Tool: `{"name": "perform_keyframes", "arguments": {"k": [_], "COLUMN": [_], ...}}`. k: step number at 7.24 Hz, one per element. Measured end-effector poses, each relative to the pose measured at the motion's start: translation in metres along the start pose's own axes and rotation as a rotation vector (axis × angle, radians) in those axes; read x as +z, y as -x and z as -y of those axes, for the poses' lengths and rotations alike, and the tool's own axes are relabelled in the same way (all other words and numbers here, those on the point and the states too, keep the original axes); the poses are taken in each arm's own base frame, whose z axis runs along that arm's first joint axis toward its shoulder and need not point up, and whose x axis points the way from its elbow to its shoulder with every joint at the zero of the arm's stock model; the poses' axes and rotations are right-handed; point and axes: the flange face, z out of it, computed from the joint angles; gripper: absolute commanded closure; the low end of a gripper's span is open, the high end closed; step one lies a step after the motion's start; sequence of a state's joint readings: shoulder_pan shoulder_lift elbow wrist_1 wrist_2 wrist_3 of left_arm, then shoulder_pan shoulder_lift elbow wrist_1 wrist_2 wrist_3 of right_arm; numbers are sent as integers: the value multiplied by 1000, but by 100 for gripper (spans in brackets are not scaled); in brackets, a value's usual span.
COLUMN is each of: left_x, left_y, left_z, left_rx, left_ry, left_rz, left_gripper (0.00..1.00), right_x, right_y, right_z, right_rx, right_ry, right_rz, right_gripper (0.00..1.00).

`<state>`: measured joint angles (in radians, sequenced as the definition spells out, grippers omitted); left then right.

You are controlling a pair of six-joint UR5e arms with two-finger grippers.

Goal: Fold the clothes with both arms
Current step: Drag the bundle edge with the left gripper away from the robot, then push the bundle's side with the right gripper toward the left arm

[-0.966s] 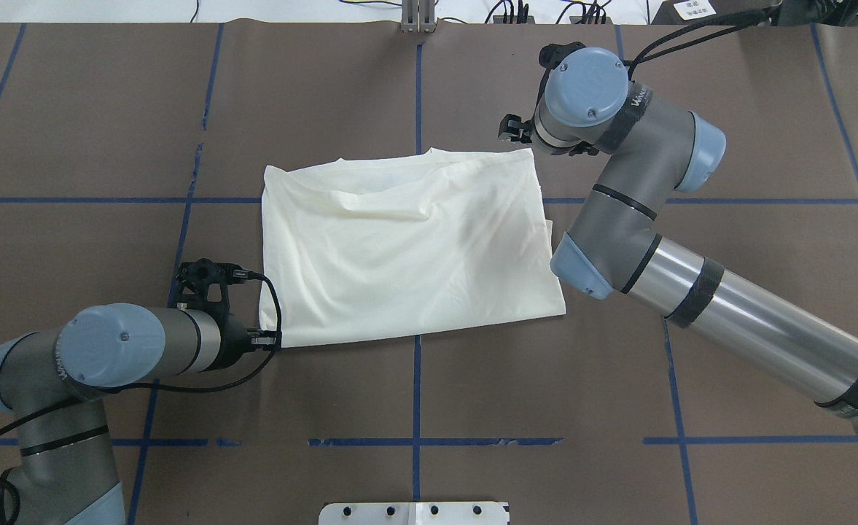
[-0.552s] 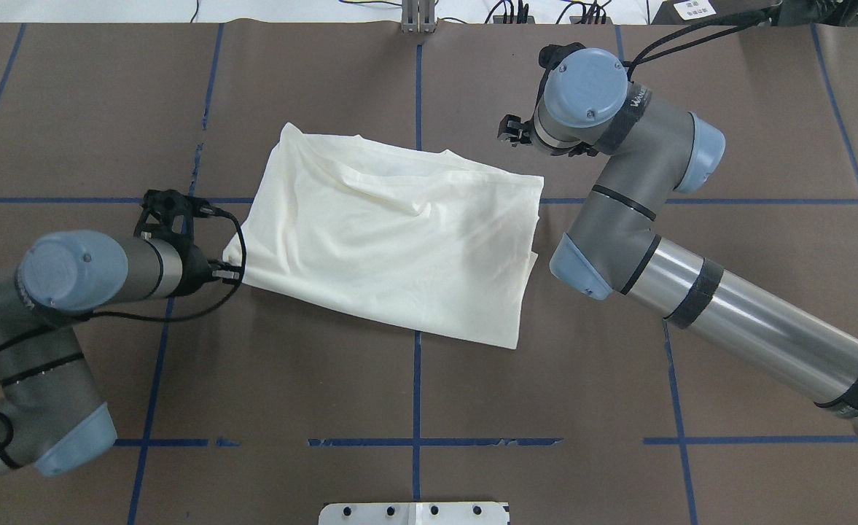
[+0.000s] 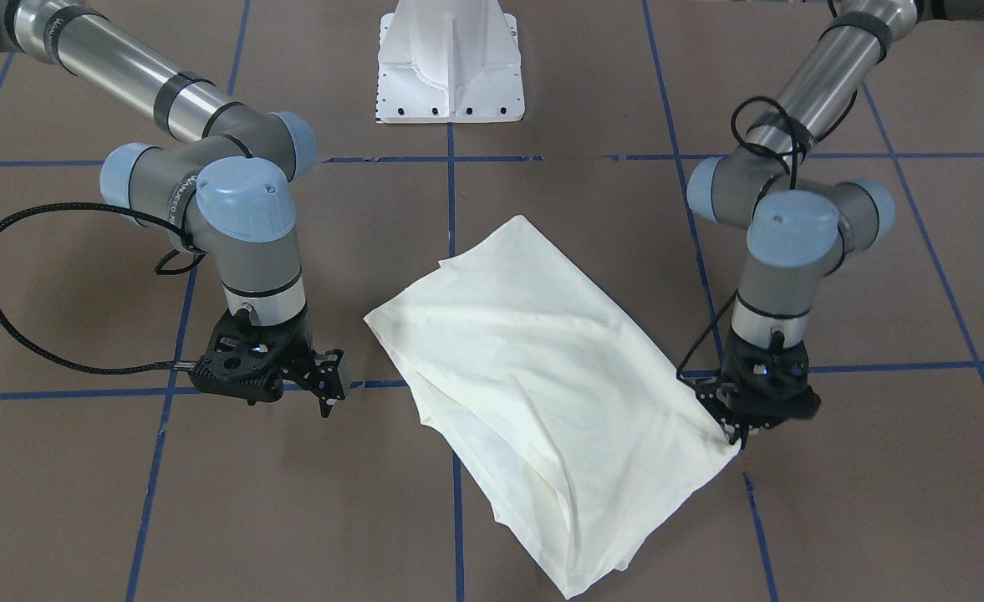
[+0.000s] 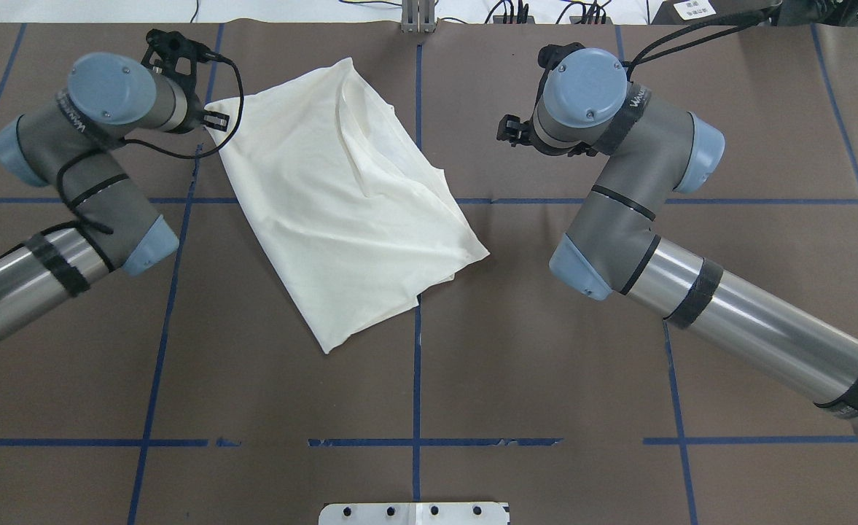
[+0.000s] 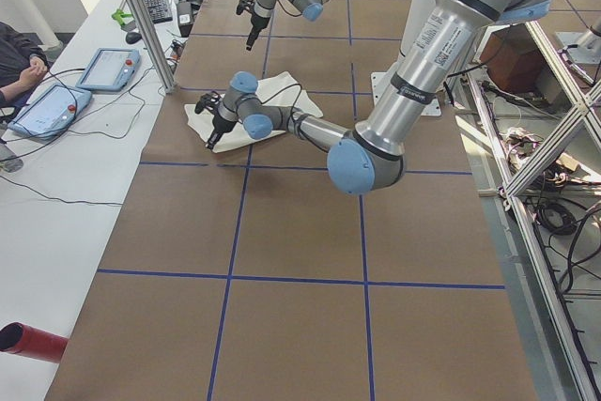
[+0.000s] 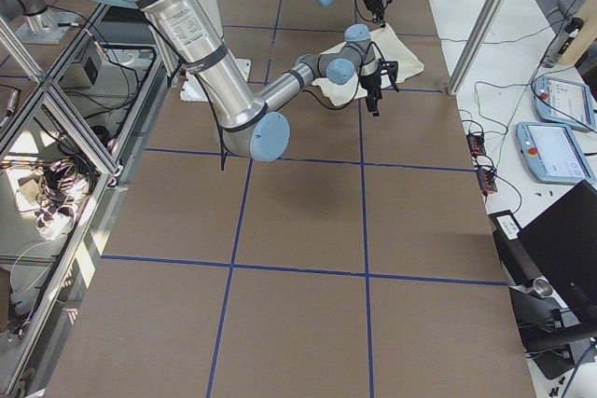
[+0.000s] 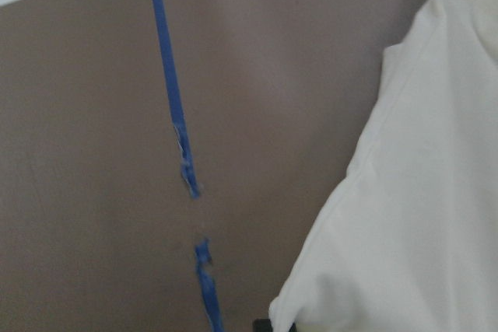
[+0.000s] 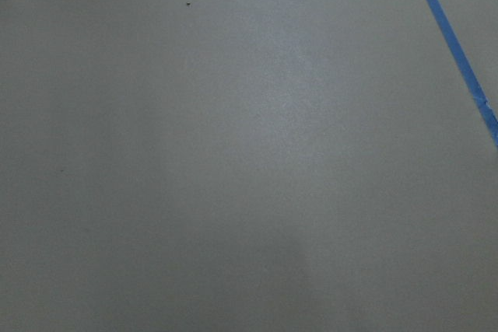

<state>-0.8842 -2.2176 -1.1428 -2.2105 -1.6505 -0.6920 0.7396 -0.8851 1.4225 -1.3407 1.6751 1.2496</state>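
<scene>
Black left gripper (image 3: pixel 734 433) pinches a corner of the folded cream-white cloth shirt (image 3: pixel 542 393), askew mid brown taped table (image 3: pixel 207 502), presumably to drag it square; black right gripper (image 3: pixel 328 391) hangs clear, fingers wide open.

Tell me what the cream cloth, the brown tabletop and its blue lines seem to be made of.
The shirt looks like soft, matte fabric, possibly cotton: it drapes in loose folds. The table covering appears to be matte brown paper or card, flat and dull, though I can't be sure. The blue lines look like tape, chipped in places.
</scene>
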Motion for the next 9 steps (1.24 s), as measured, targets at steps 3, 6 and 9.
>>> {"name": "perform_keyframes", "arguments": {"k": [3,6,9], "left_x": [21,-6,-36], "left_y": [5,28,37], "left_z": [52,23,0], "left_rx": [-1,5,5], "left_ry": [-61,-104,-102], "left_rz": [1,-118,-192], "left_gripper": [0,0,0], "right_x": [-7,-14,3], "right_y": [4,33,121], "right_z": [-1,-18,-33], "right_rx": [4,115,211], "right_ry": [-4,6,-1], "right_rz": [18,67,99], "right_gripper": [1,12,23]}}
